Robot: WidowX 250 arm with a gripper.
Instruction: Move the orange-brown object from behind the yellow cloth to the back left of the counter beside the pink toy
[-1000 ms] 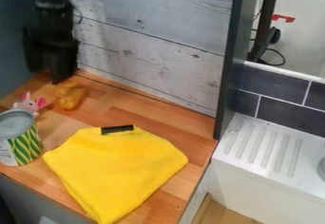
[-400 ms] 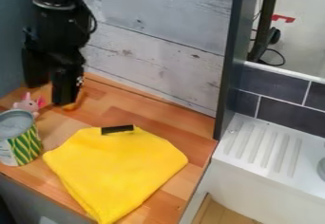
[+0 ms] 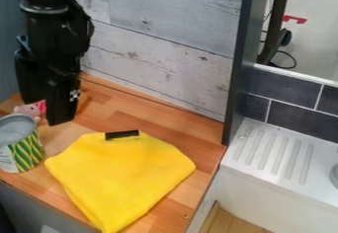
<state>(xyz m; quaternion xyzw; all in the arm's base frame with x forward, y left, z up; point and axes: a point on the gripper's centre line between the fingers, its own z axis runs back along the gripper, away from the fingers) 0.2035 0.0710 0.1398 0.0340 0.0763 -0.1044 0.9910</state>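
Lowered black gripper (image 3: 46, 112), fingers spread apart, near pink toy (image 3: 25, 110)

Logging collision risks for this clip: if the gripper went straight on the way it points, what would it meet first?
Pointing down, the gripper would probably meet the wooden counter near the tin; the pink toy might come first, as depth is unclear.
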